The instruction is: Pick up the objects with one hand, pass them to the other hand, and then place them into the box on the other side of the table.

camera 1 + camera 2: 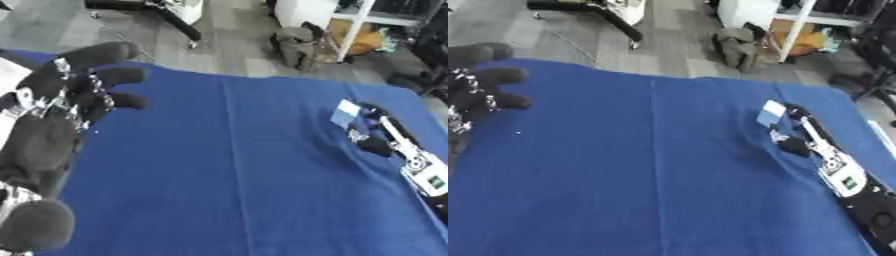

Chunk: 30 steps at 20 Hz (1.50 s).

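We look down on a tabletop (245,175) covered in blue cloth, with grey floor and some furniture beyond its far edge.

Our left hand (52,125) fills the left side of the left eye view, raised close to the camera above the tabletop's left edge. Its fingers (114,77) are spread and only slightly bent, pointing toward the middle of the tabletop, and they hold nothing. The thumb sits low, near the near-left corner.

Our right hand (794,132) lies toward the right edge of the tabletop, about midway between the far and near edges, with its black-and-silver forearm running back to the near-right corner. At its fingertips is a small blue-and-white object (771,113), which looks like a cube or little box, tilted up off the cloth. The fingers appear open right beside it, though we cannot make out exactly how they sit.

At the left edge, a bit of something white (10,75) shows behind the left hand.
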Tool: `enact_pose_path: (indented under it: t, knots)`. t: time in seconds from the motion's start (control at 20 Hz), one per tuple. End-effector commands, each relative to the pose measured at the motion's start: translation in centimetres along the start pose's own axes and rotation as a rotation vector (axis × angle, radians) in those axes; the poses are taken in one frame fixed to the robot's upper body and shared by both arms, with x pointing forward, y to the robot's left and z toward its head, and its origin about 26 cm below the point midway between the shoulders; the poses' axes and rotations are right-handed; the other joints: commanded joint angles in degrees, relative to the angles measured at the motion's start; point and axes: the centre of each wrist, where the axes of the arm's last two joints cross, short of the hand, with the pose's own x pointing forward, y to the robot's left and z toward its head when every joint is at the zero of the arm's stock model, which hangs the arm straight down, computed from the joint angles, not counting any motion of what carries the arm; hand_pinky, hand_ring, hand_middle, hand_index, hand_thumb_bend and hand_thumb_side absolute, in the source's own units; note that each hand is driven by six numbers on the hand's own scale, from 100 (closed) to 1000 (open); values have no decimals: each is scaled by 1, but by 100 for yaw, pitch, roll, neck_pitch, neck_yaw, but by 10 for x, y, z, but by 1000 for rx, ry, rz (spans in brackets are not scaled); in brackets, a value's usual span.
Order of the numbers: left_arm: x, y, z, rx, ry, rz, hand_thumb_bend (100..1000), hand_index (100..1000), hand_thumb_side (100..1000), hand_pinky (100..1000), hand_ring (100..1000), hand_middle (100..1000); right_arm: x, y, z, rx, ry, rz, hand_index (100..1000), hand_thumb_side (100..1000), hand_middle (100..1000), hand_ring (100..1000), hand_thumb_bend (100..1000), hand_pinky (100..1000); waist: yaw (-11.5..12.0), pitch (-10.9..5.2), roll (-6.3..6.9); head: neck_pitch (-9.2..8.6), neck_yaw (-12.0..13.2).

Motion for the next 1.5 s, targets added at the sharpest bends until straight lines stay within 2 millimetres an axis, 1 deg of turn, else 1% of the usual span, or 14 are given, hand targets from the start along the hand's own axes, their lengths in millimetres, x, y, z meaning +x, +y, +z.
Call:
enact_pose_path:
  t: [0.05,0.25,0.4,0.55,0.6,0.65,0.7,0.75,0.8,1.0,1.25,1.5]
  knots:
    - [8,1,-3,-24,-26,-27,1000,826,576,739,811,823,0,-17,-4,-47,4,43,1000,415,1000,924,100,810,28,-47,2,-59,-27]
    - [9,3,-3,-29,-30,-42,1000,826,577,739,811,822,0,-18,-5,-58,2,40,1000,413,1000,923,100,808,109,-21,-15,-136,-33]
    - [9,5,-2,-24,-32,-47,1000,826,577,739,810,822,1,-20,-5,-64,-3,39,1000,403,1000,922,100,808,210,-12,-23,-216,6]
    - [10,9,-1,-12,-38,-66,1000,825,577,738,809,820,1,-23,-5,-72,-1,43,1000,407,1000,922,100,808,382,-4,-36,-352,167]
    - [11,11,-1,-5,-41,-74,972,825,594,738,808,820,0,-24,-5,-74,0,44,1000,405,1000,922,100,808,438,2,-40,-403,238]
    - [11,13,0,1,-44,-83,1000,825,576,738,808,819,0,-25,-5,-77,0,46,1000,403,1000,922,100,808,488,11,-45,-456,306]
    - [12,15,0,8,-48,-92,1000,825,576,738,807,819,0,-26,-5,-82,2,47,1000,402,1000,922,100,808,528,23,-49,-505,366]
    - [13,17,0,14,-52,-100,954,825,598,738,807,819,-1,-28,-5,-86,7,49,1000,394,1000,922,100,808,549,38,-50,-544,412]
    - [13,19,1,19,-55,-109,1000,825,575,738,807,819,-2,-29,-5,-91,12,52,1000,402,1000,922,100,808,563,54,-50,-576,443]
    - [17,26,1,29,-68,-145,1000,825,575,737,806,818,-7,-36,-3,-122,42,58,999,393,1000,920,100,807,575,142,-52,-717,516]
    - [22,32,-2,29,-93,-187,1000,826,575,737,805,816,-11,-45,-3,-167,69,56,997,396,1000,918,100,803,609,276,-58,-941,565]
    - [27,35,-5,18,-114,-214,1000,826,576,736,804,815,-13,-50,-4,-207,88,46,998,399,1000,915,100,799,609,385,-73,-1080,583]
